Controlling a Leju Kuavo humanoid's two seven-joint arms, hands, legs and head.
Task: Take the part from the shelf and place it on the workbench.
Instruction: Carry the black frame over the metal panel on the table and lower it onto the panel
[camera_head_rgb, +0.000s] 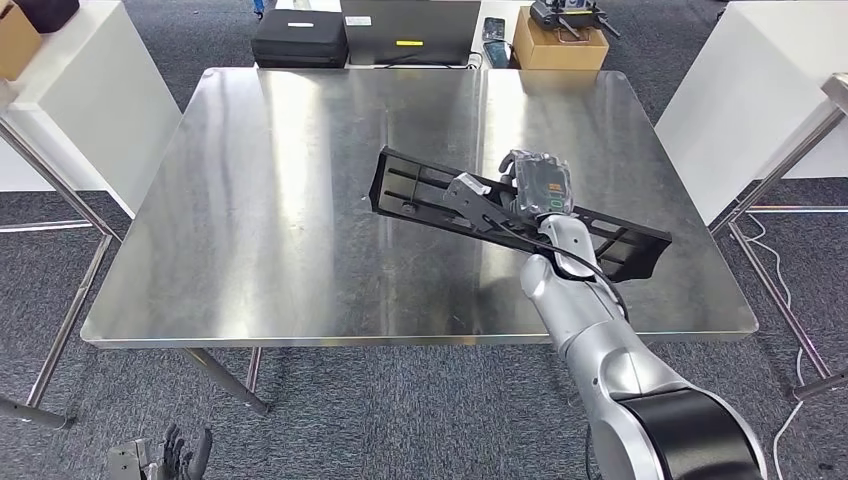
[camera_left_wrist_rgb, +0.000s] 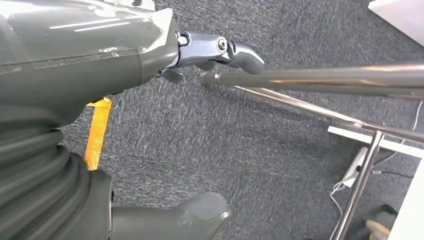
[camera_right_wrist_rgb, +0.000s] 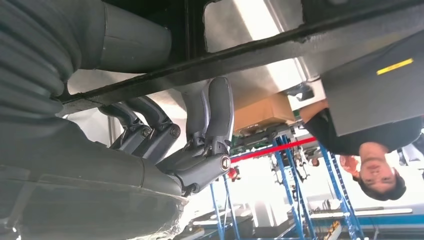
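A long black frame-like part (camera_head_rgb: 430, 195) lies slantwise over the right half of the steel workbench (camera_head_rgb: 280, 200). My right hand (camera_head_rgb: 537, 185) grips it near its middle. In the right wrist view the fingers (camera_right_wrist_rgb: 215, 125) curl around a black bar of the part (camera_right_wrist_rgb: 280, 45). Whether the part touches the tabletop I cannot tell. My left hand (camera_head_rgb: 160, 460) hangs low beside the workbench's front left corner, above the carpet. In the left wrist view its fingers (camera_left_wrist_rgb: 235, 50) and thumb (camera_left_wrist_rgb: 200, 215) are apart and hold nothing.
White tables (camera_head_rgb: 110, 90) stand to either side of the workbench. A black case (camera_head_rgb: 300, 40), a dark box (camera_head_rgb: 410, 30) and a cardboard box (camera_head_rgb: 560, 45) lie beyond its far edge. Steel table legs (camera_left_wrist_rgb: 320, 77) run near my left hand. A person (camera_right_wrist_rgb: 370, 145) stands further off.
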